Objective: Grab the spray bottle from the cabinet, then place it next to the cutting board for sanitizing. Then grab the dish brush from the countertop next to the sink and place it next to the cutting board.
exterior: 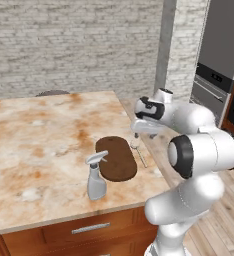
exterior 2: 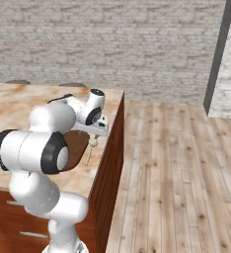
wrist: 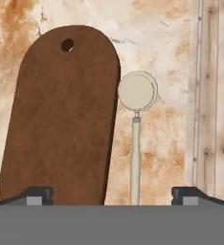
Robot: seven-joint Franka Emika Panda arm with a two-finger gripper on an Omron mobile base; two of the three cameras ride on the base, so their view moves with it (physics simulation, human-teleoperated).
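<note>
Gripper point(wrist: 112, 196) spread wide, nothing between my fingertips point(wrist: 37, 195), hanging just above the brush point(wrist: 135, 143), which lies flat on the tabletop point(exterior: 39, 140) right beside the board point(wrist: 61, 119). Its handle runs from between my fingertips straight away from me, round head at the far end, level with the board's upper half and almost touching its edge. That long axis lies nearly parallel to the board's long side, and the board's hanging hole sits at the same far end. In the left base view the brush point(exterior: 140, 156) is on the strip between the board point(exterior: 116, 157) and the tabletop's right edge, so the risk I see is a knock from my fingers as I lift away: a light stick like this would roll or skid easily, and the drop-off is close on that side. A sideways drift could also nudge it onto the board. The bottle point(exterior: 96, 179) stands upright near the board's front left end, nozzle toward the board, well clear of me
</note>
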